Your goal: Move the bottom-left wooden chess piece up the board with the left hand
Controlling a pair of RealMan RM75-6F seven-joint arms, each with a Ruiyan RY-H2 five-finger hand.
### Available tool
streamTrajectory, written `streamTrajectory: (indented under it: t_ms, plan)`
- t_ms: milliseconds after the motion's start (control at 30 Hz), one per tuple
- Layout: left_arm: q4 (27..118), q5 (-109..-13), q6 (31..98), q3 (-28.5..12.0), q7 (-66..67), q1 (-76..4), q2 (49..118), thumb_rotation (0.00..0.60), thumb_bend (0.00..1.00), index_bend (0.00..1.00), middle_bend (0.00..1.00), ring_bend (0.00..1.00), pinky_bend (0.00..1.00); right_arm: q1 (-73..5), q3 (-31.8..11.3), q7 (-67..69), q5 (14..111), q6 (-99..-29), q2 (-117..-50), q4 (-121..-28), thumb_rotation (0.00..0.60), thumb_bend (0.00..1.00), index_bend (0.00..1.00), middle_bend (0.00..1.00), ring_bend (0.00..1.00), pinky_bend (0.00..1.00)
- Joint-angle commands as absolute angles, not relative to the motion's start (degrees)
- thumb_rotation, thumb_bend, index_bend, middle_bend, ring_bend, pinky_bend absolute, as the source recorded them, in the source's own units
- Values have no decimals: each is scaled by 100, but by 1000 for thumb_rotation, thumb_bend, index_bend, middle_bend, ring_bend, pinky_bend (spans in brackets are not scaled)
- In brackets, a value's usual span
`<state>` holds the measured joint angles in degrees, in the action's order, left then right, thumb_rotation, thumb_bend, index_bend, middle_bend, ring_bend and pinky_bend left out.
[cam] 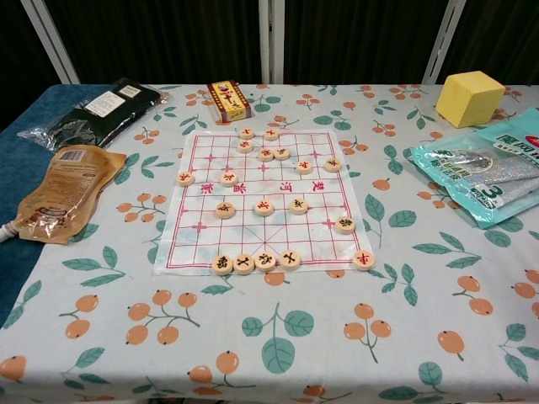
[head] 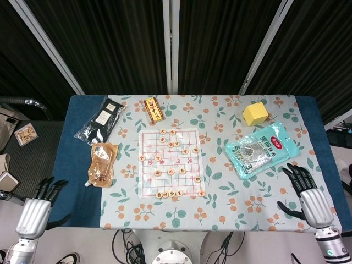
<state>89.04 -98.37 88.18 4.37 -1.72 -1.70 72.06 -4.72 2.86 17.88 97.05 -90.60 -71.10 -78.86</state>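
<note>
The chess board point(head: 147, 165) point(cam: 189, 227) is a white sheet with a red grid in the middle of the table, with several round wooden pieces on it. The bottom-left wooden piece point(head: 159, 194) point(cam: 222, 264) lies at the left end of the near row. My left hand point(head: 37, 208) hovers off the table's near left corner, fingers spread, holding nothing, far from the board. My right hand point(head: 309, 195) is over the near right edge of the table, fingers spread and empty. Neither hand shows in the chest view.
A brown pouch point(head: 102, 164) point(cam: 59, 192) and a black packet point(head: 100, 119) point(cam: 93, 109) lie left of the board. A small card box point(head: 153, 109) point(cam: 228, 99) sits behind it. A yellow cube point(head: 256, 114) point(cam: 469, 98) and a teal bag point(head: 262, 148) point(cam: 488, 172) are on the right.
</note>
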Motion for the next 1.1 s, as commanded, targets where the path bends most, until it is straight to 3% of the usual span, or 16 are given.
streamTrajectory:
  t_ms: [33, 300, 700, 1100]
  plan:
    - [9127, -9933, 8380, 436, -27, -478, 7295, 600, 131, 141, 139, 0, 49, -465, 277, 1851, 9659, -9021, -7123, -7830, 600, 129, 0, 0, 0, 0]
    - [9475, -9856, 7418, 264, 117, -1165, 7622, 600, 131, 162, 135, 0, 48, -480, 247, 1910, 9607, -8968, -7105, -7739, 600, 142, 0, 0, 0, 0]
    - [9452, -8932, 6157, -41, 667, -1879, 8768, 600, 142, 193, 135, 0, 47, -430, 174, 2021, 9534, -9062, -6980, -7750, 600, 150, 0, 0, 0, 0]
    - [8901, -8730, 5924, -165, 401, -2264, 9446, 600, 156, 236, 135, 0, 49, -418, 134, 2117, 9472, -9043, -6871, -7734, 600, 150, 0, 0, 0, 0]
